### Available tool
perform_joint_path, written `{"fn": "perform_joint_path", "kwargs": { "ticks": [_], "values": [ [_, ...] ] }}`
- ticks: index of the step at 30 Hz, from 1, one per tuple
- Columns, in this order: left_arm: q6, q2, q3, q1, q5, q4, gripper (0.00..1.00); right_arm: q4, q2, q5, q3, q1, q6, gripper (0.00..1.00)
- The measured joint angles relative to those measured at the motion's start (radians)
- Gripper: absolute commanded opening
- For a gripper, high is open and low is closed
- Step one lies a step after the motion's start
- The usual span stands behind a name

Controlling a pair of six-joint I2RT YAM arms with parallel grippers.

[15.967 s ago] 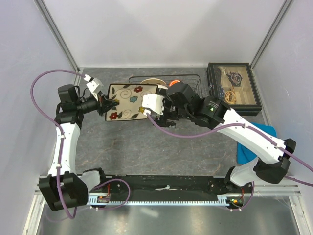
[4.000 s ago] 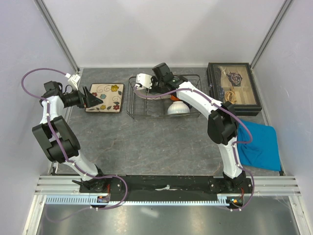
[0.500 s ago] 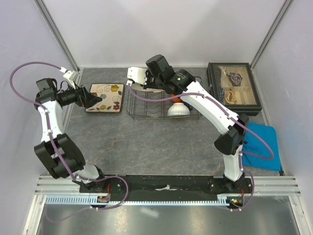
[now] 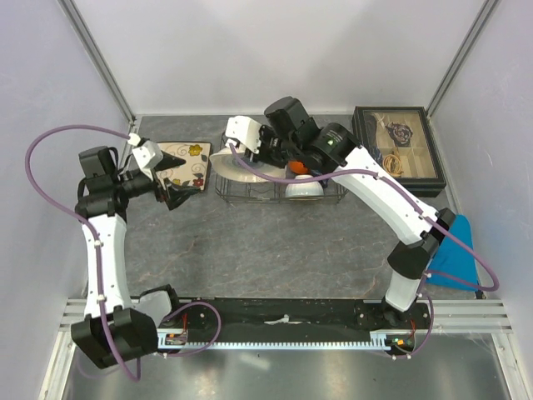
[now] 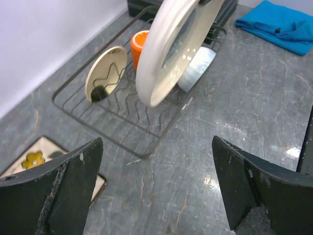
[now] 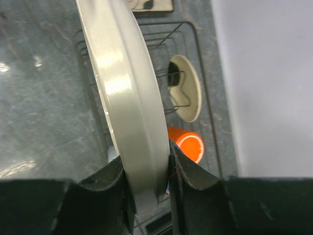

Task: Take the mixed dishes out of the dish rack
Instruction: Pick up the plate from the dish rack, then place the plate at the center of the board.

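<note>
My right gripper (image 4: 256, 158) is shut on the rim of the round pale plate (image 4: 234, 164), which hangs edge-on above the left end of the dish rack (image 4: 326, 197). In the right wrist view both fingers (image 6: 190, 174) pinch the plate (image 6: 128, 98). A small cream plate (image 5: 104, 73) stands on edge in the rack's slots (image 5: 117, 131), with an orange cup (image 5: 139, 43) and a white bowl (image 5: 197, 62) behind it. The square flower plate (image 4: 190, 156) lies flat on the table left of the rack. My left gripper (image 4: 180, 191) hovers open and holds nothing, just in front of that plate.
A black glass-lidded box (image 4: 398, 150) of trinkets stands at the back right. A blue cloth (image 4: 463, 243) lies by the right wall. The right arm arches over the rack. White walls close in the back and both sides.
The right gripper has raised the round plate out of the rack and brought it forward. The left gripper has swung nearer and to the right, off the square plate, its jaws widening.
</note>
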Motion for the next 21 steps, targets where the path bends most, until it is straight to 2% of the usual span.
{"fn": "perform_joint_path", "kwargs": {
  "ticks": [6,14,21],
  "values": [
    [-0.025,-0.09,-0.087,-0.064,0.043,0.106,0.98,-0.037,-0.031,-0.117,-0.051,-0.001,0.081,0.0],
    [-0.043,-0.1,-0.169,-0.169,0.061,0.19,0.95,-0.034,-0.056,-0.244,-0.072,-0.001,0.141,0.0],
    [-0.051,-0.065,-0.171,-0.217,0.065,0.213,0.83,-0.034,-0.06,-0.315,-0.077,-0.001,0.166,0.0]
  ]
}}
